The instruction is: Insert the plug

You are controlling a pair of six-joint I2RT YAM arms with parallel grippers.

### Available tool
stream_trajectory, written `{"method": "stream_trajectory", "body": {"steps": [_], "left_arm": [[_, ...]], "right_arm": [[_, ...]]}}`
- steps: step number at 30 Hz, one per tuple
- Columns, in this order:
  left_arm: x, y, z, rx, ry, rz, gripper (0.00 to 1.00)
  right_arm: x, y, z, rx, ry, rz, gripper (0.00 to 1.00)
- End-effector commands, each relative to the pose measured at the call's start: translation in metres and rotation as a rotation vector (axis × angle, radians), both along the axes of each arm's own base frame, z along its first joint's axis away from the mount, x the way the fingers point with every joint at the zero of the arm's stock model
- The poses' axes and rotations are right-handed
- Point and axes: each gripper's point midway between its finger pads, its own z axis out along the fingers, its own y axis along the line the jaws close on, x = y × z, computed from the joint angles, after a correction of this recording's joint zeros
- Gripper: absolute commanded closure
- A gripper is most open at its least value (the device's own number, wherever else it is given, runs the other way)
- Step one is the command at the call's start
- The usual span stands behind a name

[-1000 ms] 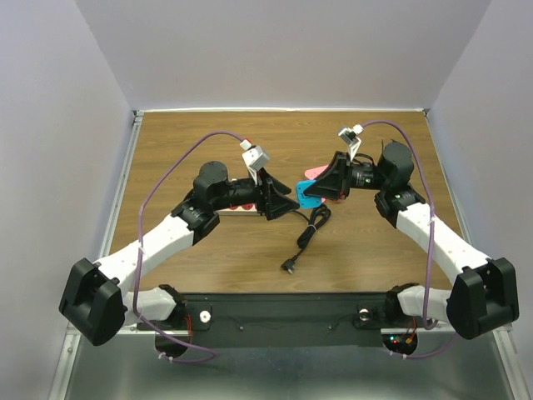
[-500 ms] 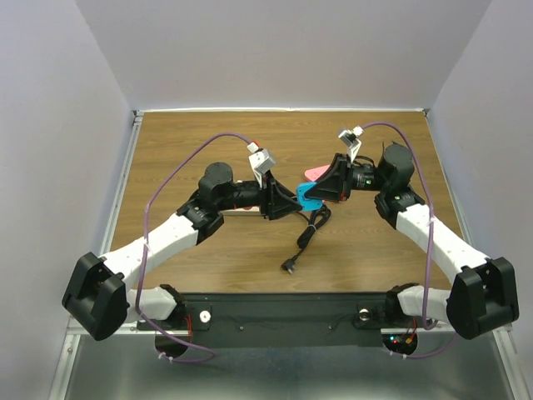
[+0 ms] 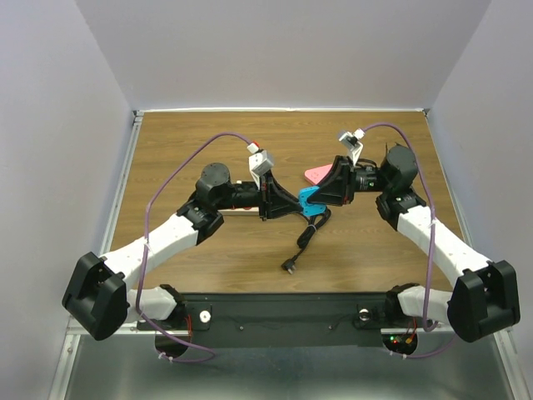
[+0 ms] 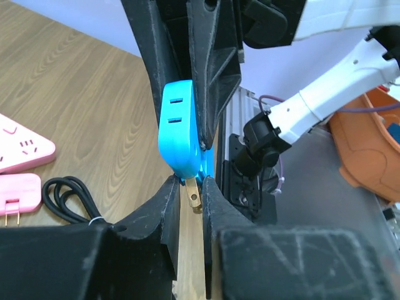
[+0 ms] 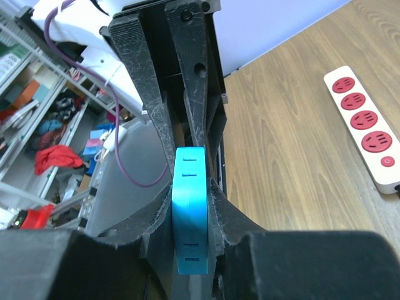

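Note:
A blue plug adapter (image 3: pixel 310 198) hangs above the table's middle, between both grippers. My right gripper (image 5: pixel 190 187) is shut on its flat sides, with slots showing on the edge of the adapter (image 5: pixel 190 212). In the left wrist view the adapter (image 4: pixel 178 125) shows two slots on its face, and a brass prong (image 4: pixel 192 194) points down from it. My left gripper (image 4: pixel 189 182) has its fingertips pressed against the adapter's lower end, the prong in the narrow gap between them. From above, the left gripper (image 3: pixel 296 202) meets the right gripper (image 3: pixel 323 193) tip to tip.
A white power strip (image 5: pixel 369 131) with red sockets lies on the table under the left arm. Two pink adapters (image 4: pixel 19 147) (image 4: pixel 19 190) sit beside a coiled black cord (image 3: pixel 306 237) whose plug end (image 3: pixel 289 267) lies toward the near edge.
My left gripper moved right up to the blue adapter and its fingers closed in on the adapter's lower end. The right gripper kept its hold and shifted slightly.

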Motion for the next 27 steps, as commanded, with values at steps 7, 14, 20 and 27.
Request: {"method": "stream_trajectory", "body": {"steps": [7,14,20,27], "left_arm": [[-0.02,-0.005,0.015,-0.066,-0.116,-0.097,1.0],[-0.025,-0.005,0.019,-0.095,-0.136,-0.122,1.0],[-0.029,-0.005,0.027,-0.129,-0.159,-0.136,1.0],[-0.029,-0.004,0.026,-0.135,-0.164,-0.143,1.0]], "right_arm": [[-0.015,-0.001,0.015,0.02,-0.02,0.047,0.99],[-0.02,0.001,0.018,0.031,-0.006,0.065,1.0],[-0.024,0.004,0.018,0.046,0.035,0.075,1.0],[-0.03,0.004,0.023,0.054,0.026,0.089,1.0]]}}
